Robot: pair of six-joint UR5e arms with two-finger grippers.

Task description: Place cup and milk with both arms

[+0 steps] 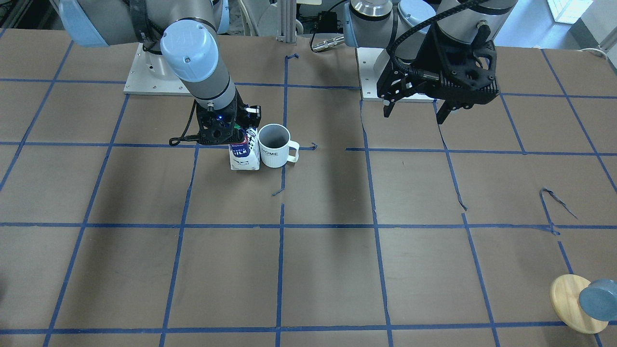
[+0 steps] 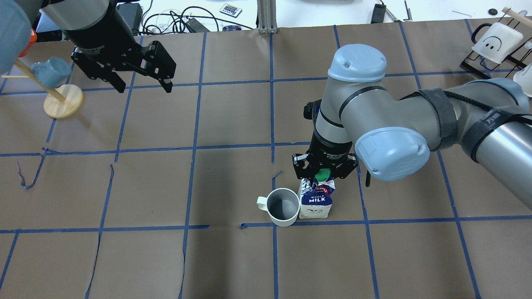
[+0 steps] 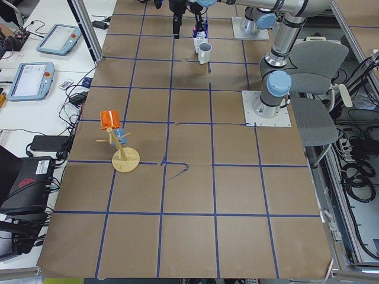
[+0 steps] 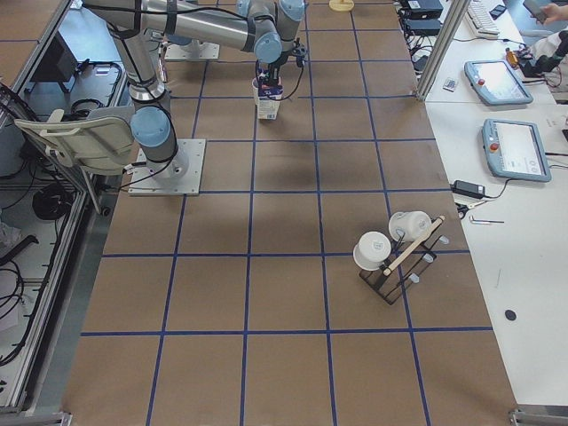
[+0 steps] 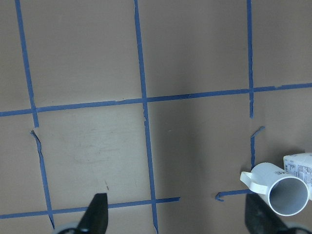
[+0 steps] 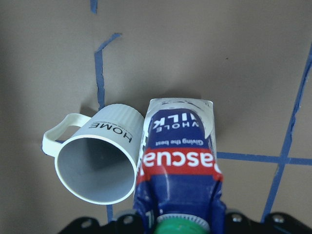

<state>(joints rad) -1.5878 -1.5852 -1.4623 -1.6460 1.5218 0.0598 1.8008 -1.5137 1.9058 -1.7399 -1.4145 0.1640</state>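
Gripping: right tool (image 2: 323, 173) pinches the top of the dark-blue-and-white milk carton (image 2: 316, 202), so it stands upright
Cup: white ceramic mug (image 2: 283, 207) touching carton
Left tool (image 2: 144, 88): wide, empty, held clear

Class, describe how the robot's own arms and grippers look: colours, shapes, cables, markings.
The left arm and right arm are silver-grey tubes with rounded light-blue joint caps; black cables run along both. The left gripper and right gripper are black, two-fingered, with small white lettering.
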